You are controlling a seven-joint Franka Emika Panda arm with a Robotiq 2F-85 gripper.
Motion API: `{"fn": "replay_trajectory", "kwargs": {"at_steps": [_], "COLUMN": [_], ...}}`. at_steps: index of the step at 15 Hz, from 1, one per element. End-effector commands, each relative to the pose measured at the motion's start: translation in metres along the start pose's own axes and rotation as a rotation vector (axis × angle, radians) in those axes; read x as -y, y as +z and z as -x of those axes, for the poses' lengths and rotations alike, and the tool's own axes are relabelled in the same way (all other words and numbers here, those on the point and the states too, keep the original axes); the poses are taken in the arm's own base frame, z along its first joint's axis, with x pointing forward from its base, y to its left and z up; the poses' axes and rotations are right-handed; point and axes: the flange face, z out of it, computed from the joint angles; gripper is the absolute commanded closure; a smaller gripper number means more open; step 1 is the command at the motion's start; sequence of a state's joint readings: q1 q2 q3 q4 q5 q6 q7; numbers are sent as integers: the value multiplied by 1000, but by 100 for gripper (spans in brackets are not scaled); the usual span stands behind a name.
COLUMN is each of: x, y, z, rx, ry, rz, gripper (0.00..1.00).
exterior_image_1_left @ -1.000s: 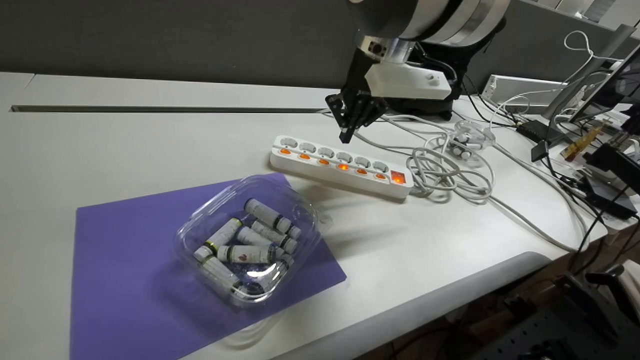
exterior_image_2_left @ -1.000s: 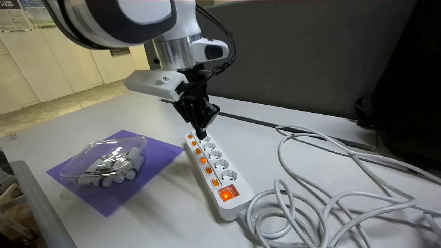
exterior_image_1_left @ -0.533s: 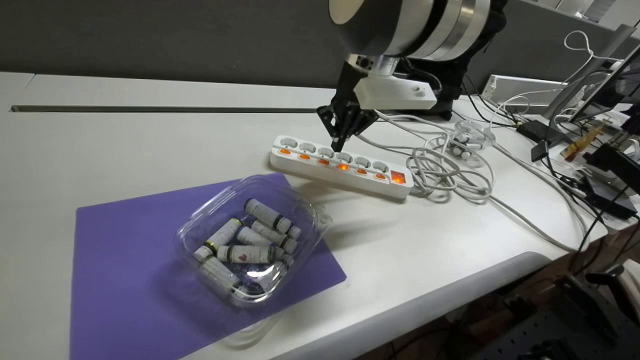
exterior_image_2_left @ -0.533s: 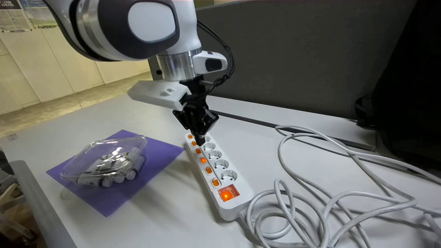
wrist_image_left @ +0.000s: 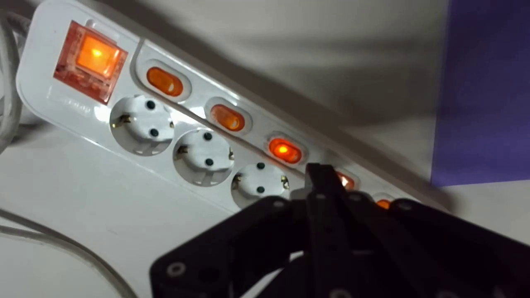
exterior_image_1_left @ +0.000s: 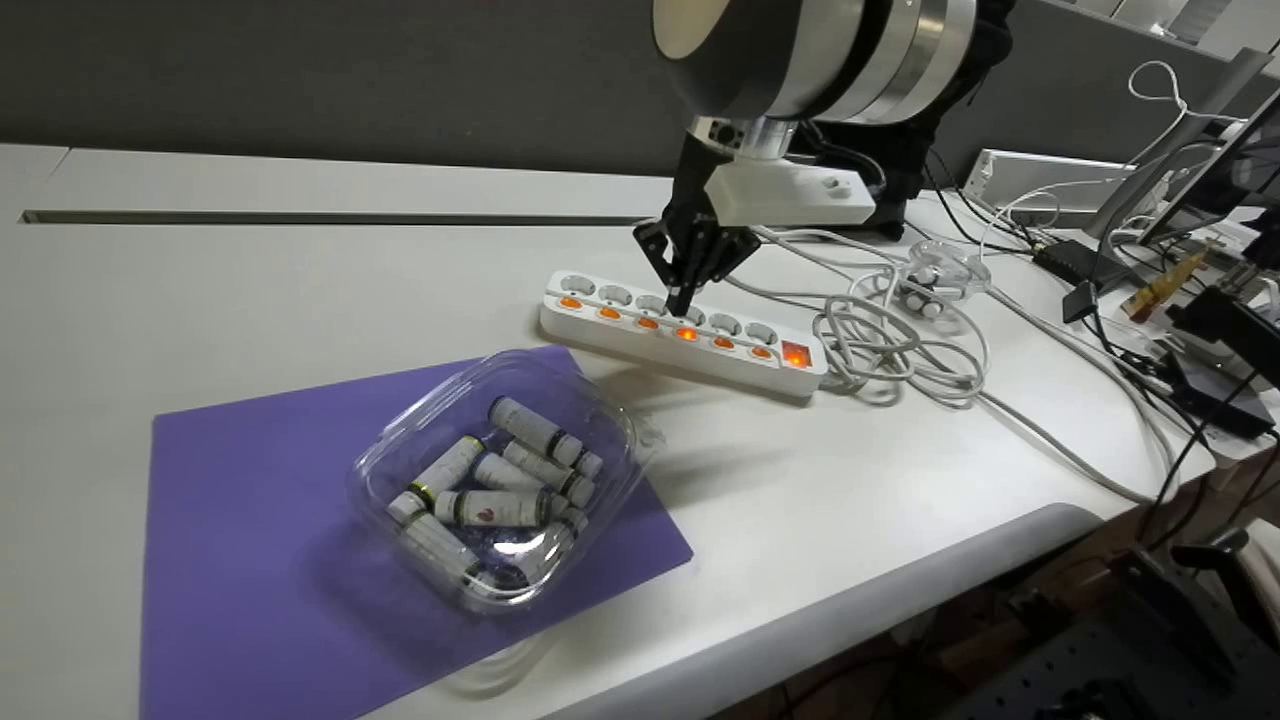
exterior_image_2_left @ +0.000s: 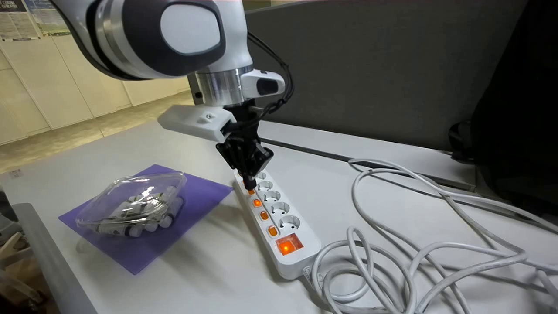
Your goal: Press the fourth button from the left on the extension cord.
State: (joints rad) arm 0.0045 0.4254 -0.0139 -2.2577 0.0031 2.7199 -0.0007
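In the wrist view you cannot see the cable-free end of the extension cord (wrist_image_left: pixel 198 120), because the dark jaws cover it; the third button from the left (wrist_image_left: pixel 345 181) and the second button (wrist_image_left: pixel 383 203) show there only in part. Whether the jaws touch the extension cord, you cannot tell from any view. In an exterior view they also hide part of the fourth socket (exterior_image_1_left: pixel 695 317). The arm (exterior_image_2_left: pixel 187 35) is cut by the edge in both exterior views. The print on the small bottles (exterior_image_1_left: pixel 495 508) in the clear box (exterior_image_1_left: pixel 425 430) is too small for you to read. In an exterior view the purple sheet (exterior_image_1_left: pixel 240 500) is cut at the near side.
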Motion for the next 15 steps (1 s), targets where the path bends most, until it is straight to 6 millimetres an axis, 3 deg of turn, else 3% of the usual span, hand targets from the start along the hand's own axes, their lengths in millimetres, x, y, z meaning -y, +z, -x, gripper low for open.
{"fn": "replay_trajectory", "kwargs": {"at_steps": [1,15], "x": [-8,-11], "y": [0,9], "z": [8,14], "rx": [37,-9], "ry": [62,44], "rz": [2,-8], "gripper": [100,100]}}
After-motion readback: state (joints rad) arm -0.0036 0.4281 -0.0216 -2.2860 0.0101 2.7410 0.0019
